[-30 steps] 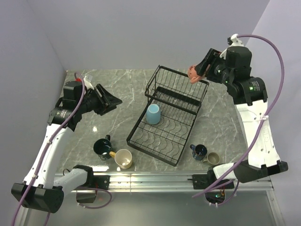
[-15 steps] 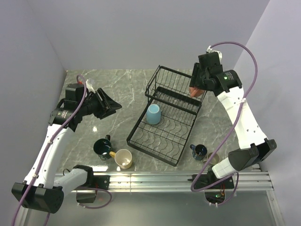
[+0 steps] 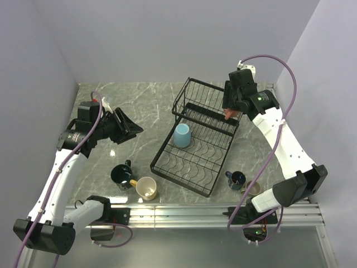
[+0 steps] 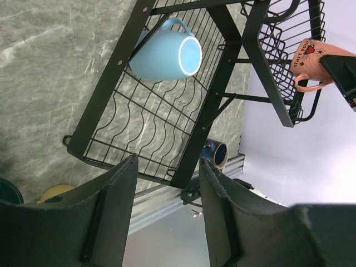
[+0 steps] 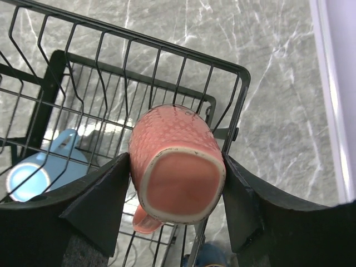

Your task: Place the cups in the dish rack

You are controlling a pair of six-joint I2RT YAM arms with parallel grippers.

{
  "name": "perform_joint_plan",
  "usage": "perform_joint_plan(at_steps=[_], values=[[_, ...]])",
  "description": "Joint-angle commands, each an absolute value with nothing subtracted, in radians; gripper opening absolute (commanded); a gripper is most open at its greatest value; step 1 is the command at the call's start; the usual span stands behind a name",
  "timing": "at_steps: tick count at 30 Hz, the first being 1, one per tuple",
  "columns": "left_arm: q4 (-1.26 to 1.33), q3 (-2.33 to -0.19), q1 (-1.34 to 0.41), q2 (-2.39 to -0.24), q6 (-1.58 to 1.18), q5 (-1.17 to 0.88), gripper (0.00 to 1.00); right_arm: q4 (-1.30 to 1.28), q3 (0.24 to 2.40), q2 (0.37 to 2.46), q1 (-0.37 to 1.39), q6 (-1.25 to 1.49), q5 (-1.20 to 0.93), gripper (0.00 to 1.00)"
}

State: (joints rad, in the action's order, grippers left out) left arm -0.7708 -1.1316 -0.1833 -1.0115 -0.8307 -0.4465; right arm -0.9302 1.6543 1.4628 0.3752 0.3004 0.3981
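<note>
We grip the salmon pink mug (image 5: 175,161) in the right gripper (image 3: 231,109), axis along the fingers, directly above the raised basket (image 3: 215,88) corner, upper right of the dish rack (image 3: 184,167); the left gripper (image 3: 133,127) is spread, empty, far left.

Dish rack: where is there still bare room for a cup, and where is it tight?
Free: on the dish rack, the tray's near dividers, from the light blue cup to the near rim; also the left half of the raised basket. Crowded: the basket's right end, where the right pincer holds the pink cup at the rim.
</note>
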Motion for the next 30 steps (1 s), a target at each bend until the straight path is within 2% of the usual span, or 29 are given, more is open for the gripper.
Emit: perform_joint_plan(at_steps=[1,9,19,30], values=[[-0.767,-1.121,-0.184,-0.993,-0.805,-0.440,0.53,-0.933,1.618,1.456,0.388,0.259,0.425,0.00],[-0.767,-1.111,-0.186,-0.992,-0.804,-0.440,0.52,-0.974,1.677,1.434,0.414,0.204,0.434,0.00],[-0.738,-1.104,-0.184,-1.002,-0.819,-0.446,0.52,-1.058,1.692,1.417,0.472,0.267,0.367,0.00],[-0.729,-1.098,-0.186,-0.994,-0.838,-0.451,0.52,-1.081,1.605,1.404,0.482,0.304,0.339,0.00]])
